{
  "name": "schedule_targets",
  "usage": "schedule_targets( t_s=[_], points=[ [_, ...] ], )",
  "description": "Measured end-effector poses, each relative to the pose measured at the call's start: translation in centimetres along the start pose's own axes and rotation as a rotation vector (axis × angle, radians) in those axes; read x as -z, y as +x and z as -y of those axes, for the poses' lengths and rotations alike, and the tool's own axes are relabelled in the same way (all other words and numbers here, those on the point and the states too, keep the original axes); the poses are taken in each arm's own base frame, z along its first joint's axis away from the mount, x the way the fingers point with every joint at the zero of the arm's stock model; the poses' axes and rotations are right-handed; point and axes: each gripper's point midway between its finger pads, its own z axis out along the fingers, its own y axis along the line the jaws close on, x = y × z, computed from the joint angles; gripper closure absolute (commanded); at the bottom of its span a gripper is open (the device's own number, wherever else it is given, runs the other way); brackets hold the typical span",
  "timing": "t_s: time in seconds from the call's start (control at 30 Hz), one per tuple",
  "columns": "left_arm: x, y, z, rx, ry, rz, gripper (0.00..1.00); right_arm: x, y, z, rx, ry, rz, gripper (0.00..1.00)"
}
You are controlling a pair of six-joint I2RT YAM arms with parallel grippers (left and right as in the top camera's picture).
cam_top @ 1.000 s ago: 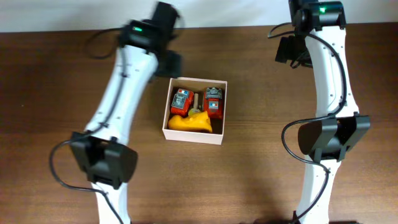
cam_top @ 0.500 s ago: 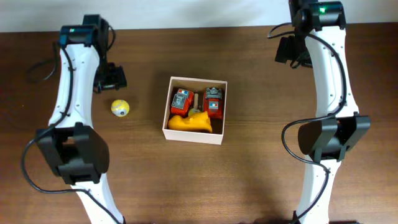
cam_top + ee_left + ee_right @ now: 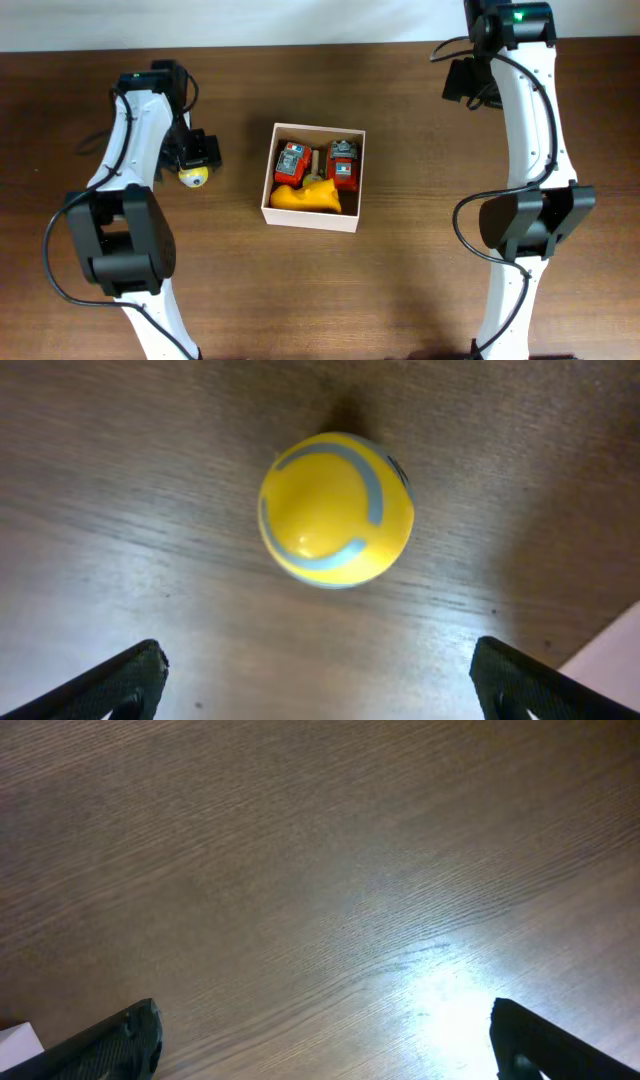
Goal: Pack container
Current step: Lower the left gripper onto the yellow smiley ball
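The container (image 3: 311, 220), a white-walled square box, sits mid-table holding two red toy robots (image 3: 290, 160) (image 3: 343, 163) and a yellow toy (image 3: 310, 196). A yellow ball with grey-blue stripes (image 3: 193, 177) lies on the table to its left. My left gripper (image 3: 197, 152) hovers just behind the ball and partly over it. In the left wrist view the ball (image 3: 335, 508) lies ahead of my open left gripper (image 3: 320, 690), with nothing between the fingers (image 3: 125, 682). My right gripper (image 3: 466, 80) hangs at the back right; the right wrist view shows it (image 3: 325, 1050) open over bare wood.
The wooden table (image 3: 400, 290) runs to a white back edge (image 3: 330, 25) behind both arms. The arm bases stand at the front left (image 3: 125, 240) and front right (image 3: 530, 225).
The left arm swung from beside the container out to the left, uncovering the yellow ball, then its gripper moved in over the ball. The right arm stayed still.
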Motion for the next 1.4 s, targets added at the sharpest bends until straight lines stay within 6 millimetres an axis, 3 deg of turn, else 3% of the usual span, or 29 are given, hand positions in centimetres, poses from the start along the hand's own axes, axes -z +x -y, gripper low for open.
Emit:
schedule_targets(
  t_s=[0.3, 0.4, 0.53, 0.77, 1.0, 1.1, 1.2, 1.4],
  points=[
    [-2.2, -0.8, 0.7, -0.026, 0.027, 0.039, 0.01, 0.0, 0.0, 0.0, 0.000, 0.000, 0.000, 0.01],
    [-2.5, -1.4, 1.0, -0.033, 0.039, 0.067, 0.01, 0.0, 0.0, 0.0, 0.000, 0.000, 0.000, 0.01],
    [-2.9, -1.8, 1.1, -0.042, 0.045, 0.084, 0.09, 0.0, 0.0, 0.0, 0.001, 0.000, 0.000, 0.01],
    [-3.3, -2.0, 1.2, -0.045, 0.047, 0.091, 0.09, 0.0, 0.0, 0.0, 0.000, 0.000, 0.000, 0.01],
    [-5.7, -1.7, 1.4, -0.049, 0.037, 0.036, 0.11, 0.0, 0.0, 0.0, 0.000, 0.000, 0.000, 0.01],
    [-6.0, -1.7, 1.4, -0.052, 0.036, 0.033, 0.18, 0.0, 0.0, 0.0, 0.000, 0.000, 0.000, 0.01],
    [-6.0, -1.9, 1.4, -0.063, 0.037, 0.041, 0.33, 0.0, 0.0, 0.0, 0.000, 0.000, 0.000, 0.01],
    [-6.0, -2.0, 1.5, -0.073, 0.039, 0.047, 0.48, 0.0, 0.0, 0.0, 0.000, 0.000, 0.000, 0.01]
  ],
)
